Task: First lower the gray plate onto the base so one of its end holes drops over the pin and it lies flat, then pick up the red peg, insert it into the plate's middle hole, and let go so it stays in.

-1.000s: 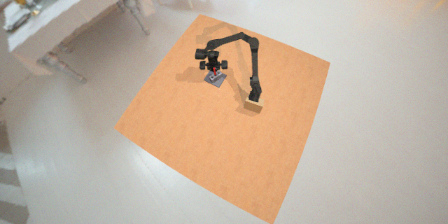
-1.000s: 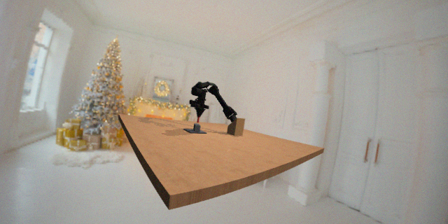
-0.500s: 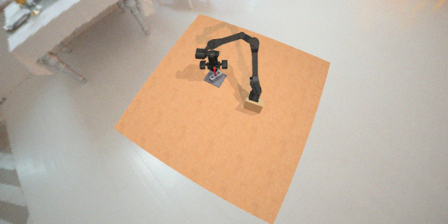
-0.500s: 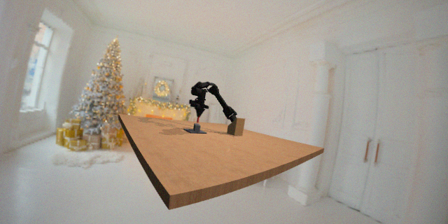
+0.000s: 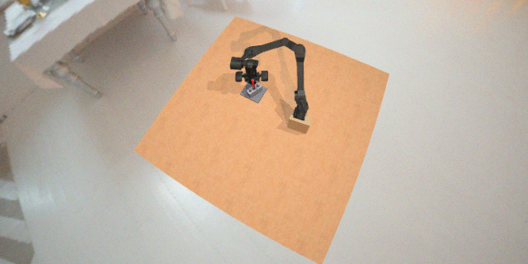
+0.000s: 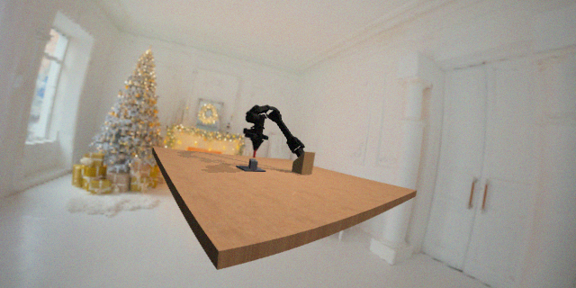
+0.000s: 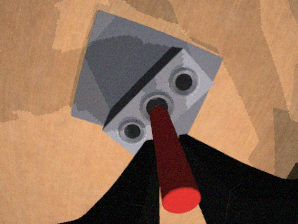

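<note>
My gripper point(image 5: 252, 79) point(image 6: 256, 148) point(image 7: 166, 144) is shut on the red peg point(image 5: 253, 84) point(image 6: 255, 154) point(image 7: 173, 162), which points down between the fingers. The peg's lower tip is over the near edge of the middle hole of the gray plate point(image 5: 255, 91) point(image 6: 253, 161) point(image 7: 200, 82); whether it has entered the hole cannot be told. The plate is a light gray bar with three ringed holes, lying level above the dark gray square base point(image 5: 258, 99) point(image 6: 243, 168) point(image 7: 100, 65). Both end holes look dark; the pin cannot be made out.
The base stands on the orange-brown wooden table top point(image 5: 247, 153) point(image 6: 288, 207) point(image 7: 35, 155). The arm's tan mounting block point(image 5: 299, 125) point(image 6: 304, 164) stands beside it, with the arm arching over to the base. Shadows of the arm fall across the table.
</note>
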Robot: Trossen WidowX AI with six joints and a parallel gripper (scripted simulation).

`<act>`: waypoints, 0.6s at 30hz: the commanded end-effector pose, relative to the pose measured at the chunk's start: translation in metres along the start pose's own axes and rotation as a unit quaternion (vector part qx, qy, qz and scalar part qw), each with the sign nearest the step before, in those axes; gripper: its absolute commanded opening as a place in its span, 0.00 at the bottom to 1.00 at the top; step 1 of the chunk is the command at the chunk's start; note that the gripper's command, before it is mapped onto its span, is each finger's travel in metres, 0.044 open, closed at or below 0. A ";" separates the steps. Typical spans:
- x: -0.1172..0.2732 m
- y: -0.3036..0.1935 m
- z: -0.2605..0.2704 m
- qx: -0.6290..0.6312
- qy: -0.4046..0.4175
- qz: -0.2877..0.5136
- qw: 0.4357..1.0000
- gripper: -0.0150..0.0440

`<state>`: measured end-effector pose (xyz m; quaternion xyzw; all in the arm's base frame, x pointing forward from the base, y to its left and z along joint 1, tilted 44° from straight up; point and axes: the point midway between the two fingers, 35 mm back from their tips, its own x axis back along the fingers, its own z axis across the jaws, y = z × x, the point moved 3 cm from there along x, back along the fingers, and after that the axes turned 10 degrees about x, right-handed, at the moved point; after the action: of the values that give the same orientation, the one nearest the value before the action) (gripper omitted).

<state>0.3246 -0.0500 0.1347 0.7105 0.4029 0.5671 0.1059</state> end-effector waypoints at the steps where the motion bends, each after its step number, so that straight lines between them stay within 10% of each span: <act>1: -0.001 0.000 0.000 0.000 0.000 0.000 1.000 0.25; 18: -0.017 0.001 0.000 0.001 0.000 -0.001 1.000 0.25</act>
<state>0.3244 -0.0621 0.1242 0.7102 0.4024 0.5678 0.1067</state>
